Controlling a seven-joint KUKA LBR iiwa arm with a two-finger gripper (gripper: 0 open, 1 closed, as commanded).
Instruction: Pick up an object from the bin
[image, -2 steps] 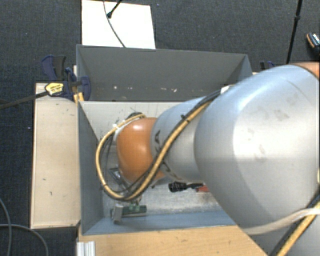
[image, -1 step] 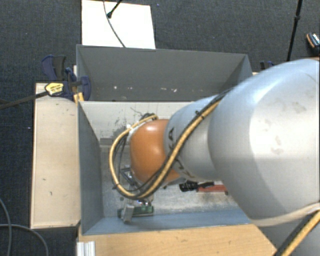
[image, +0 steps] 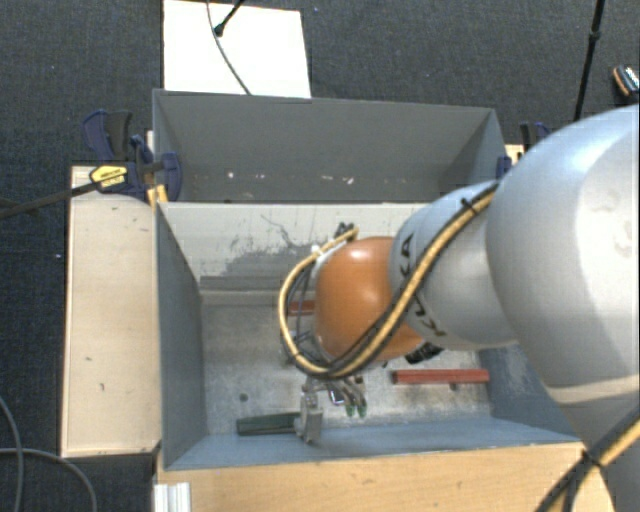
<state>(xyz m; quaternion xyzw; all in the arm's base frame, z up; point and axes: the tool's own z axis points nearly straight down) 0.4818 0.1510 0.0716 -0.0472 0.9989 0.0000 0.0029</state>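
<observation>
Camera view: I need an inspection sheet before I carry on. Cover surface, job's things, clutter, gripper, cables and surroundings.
Surface: grey bin floor, scuffed and speckled.
Job's things: dark flat bar lying along the near wall; red-brown rod lying flat to the right.
Clutter: blue clamps at the bin's rim, white sheet behind the bin, another red-brown piece partly hidden by the orange wrist cover.
Grippers: gripper low at the dark flat bar's right end; a hold is not confirmed.
Cables: cable loop round the orange wrist cover, part of the robot.
Surroundings: dark carpet around the bin.

Bin floor bare at left — dark bar beside near wall.
</observation>
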